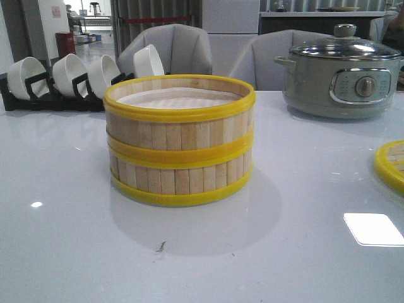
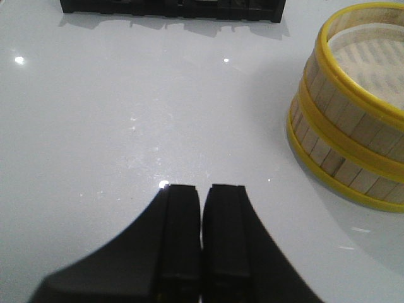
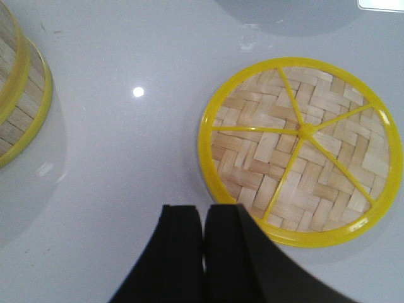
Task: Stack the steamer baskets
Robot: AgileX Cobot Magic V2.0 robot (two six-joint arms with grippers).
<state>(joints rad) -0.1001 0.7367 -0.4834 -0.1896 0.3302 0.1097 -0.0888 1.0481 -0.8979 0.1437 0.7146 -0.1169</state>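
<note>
Two steamer baskets stand stacked one on the other in the middle of the white table, the top one lined with white paper. The stack also shows in the left wrist view and at the edge of the right wrist view. My left gripper is shut and empty, above bare table to the left of the stack. My right gripper is shut and empty, above the table beside the flat woven bamboo lid. Neither gripper shows in the front view.
A grey electric pot with a glass lid stands at the back right. A black rack of white bowls stands at the back left, and its base shows in the left wrist view. The woven lid lies at the right table edge.
</note>
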